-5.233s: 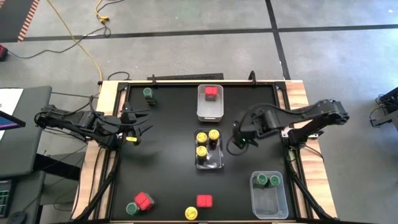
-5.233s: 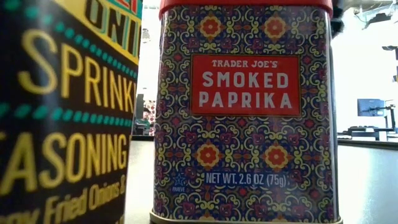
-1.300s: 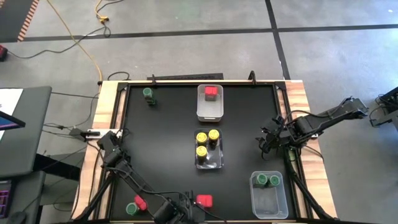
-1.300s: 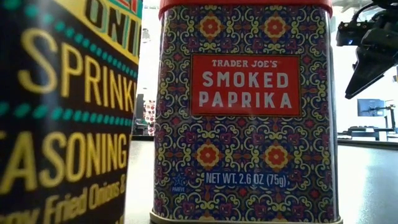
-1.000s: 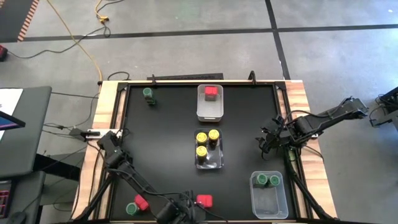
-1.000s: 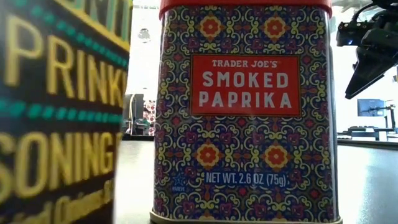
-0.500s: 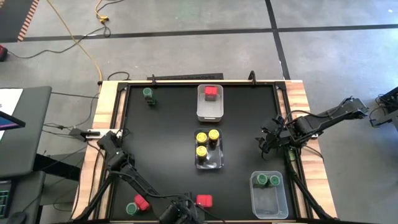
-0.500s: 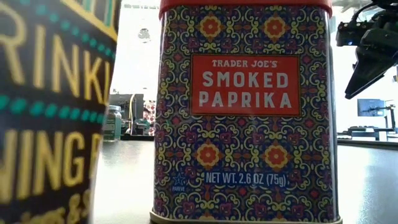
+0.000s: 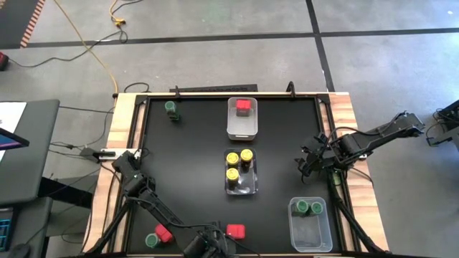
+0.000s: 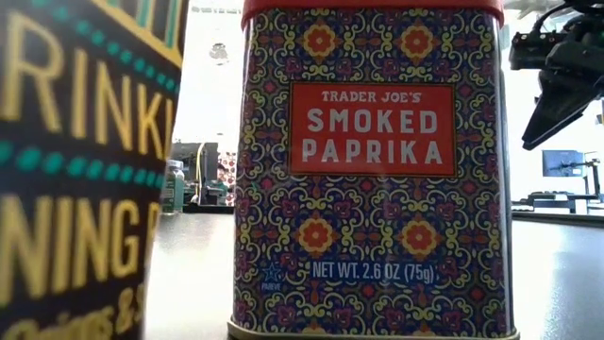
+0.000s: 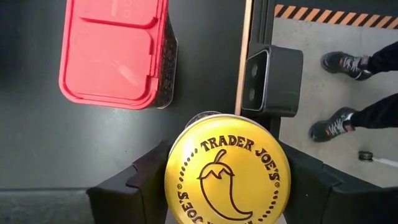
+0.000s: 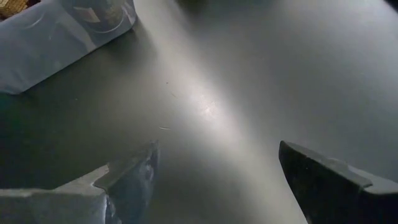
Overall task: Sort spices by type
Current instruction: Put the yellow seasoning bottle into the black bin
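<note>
Since the earlier frames the left arm had swung from the surface's left side down to its near edge, and the yellow-lidded jar that stood there had shifted sideways in the low view, opening a gap beside the red paprika tin (image 10: 370, 170); the right arm had pulled back toward the right edge. The left pincer (image 11: 227, 186) sat directly over the yellow-lidded jar (image 11: 227, 171), its dark fingers (image 11: 134, 186) pressed to either side of the round lid, clamped on it. The jar stood upright with its long axis pointing straight up into the pincer, so the coming move looked like a plain vertical lift. A red square-topped tin (image 11: 114, 53) stood just beside it, apart from the jar. The middle bin (image 9: 241, 179), already holding three yellow-lidded jars (image 9: 239, 163), lay up the surface from the left pincer, and the left arm was by far the nearer to the jar. The right pincer (image 12: 217, 171) hung with its fingers wide apart over bare black surface (image 12: 249, 74) near the right edge, holding nothing, with a clear bin (image 12: 50, 43) farther off
</note>
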